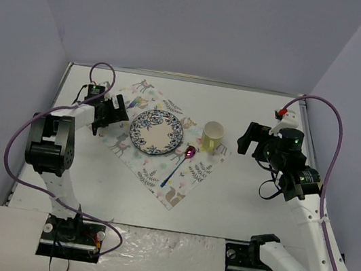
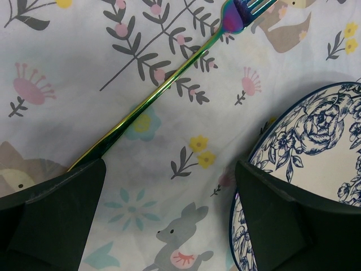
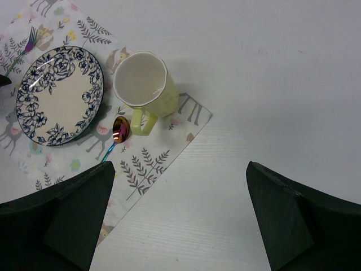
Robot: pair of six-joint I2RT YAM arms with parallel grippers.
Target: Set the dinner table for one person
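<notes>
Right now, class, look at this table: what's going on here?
Two robot arms are laying a place setting on the dinner table. The printed cloth holds a plate, a yellow mug, a spoon and a fork. The left claw hangs open over the fork, beside the plate, gripping nothing. The right claw, also open and empty, hovers right of the mug.

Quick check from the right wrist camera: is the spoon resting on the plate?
No, the spoon lies on the printed cloth beside the plate, not on it.
</notes>
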